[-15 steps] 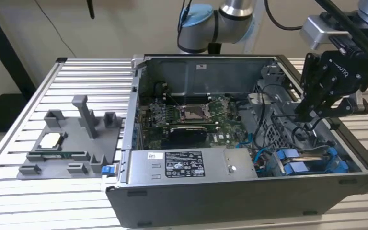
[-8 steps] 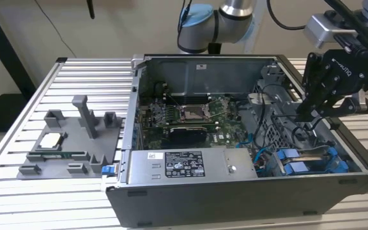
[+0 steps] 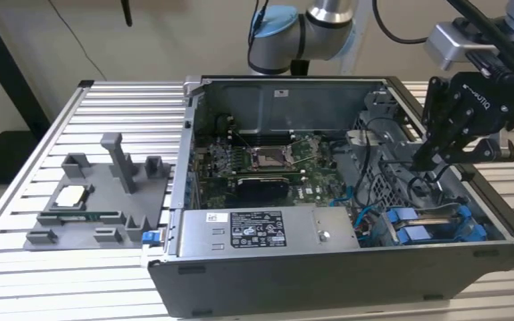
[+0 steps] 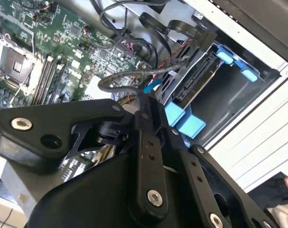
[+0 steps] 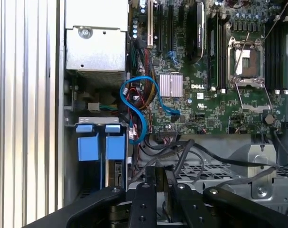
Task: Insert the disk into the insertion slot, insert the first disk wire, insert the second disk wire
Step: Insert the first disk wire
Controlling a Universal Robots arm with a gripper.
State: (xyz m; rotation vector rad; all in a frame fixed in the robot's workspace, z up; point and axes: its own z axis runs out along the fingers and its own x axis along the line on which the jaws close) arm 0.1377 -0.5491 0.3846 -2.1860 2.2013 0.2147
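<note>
Hanging inside the open computer case (image 3: 328, 287), the pincer (image 3: 425, 160) has its two fingers drawn together on a dark wire (image 3: 393, 162), and the second wrist view shows that wire (image 4: 129, 75) curving away from the pincer's (image 4: 144, 100) tip. Just below the pincer, in the corner bay of the case, sits the disk (image 3: 422, 224) in its blue carrier, apart from the fingers. Beside the pincer lies the green circuit board (image 3: 266, 160), while the grey power supply box (image 3: 257, 231) and the grey parts tray (image 3: 96, 194) on the slatted table (image 3: 78, 281) stand well apart from it.
</note>
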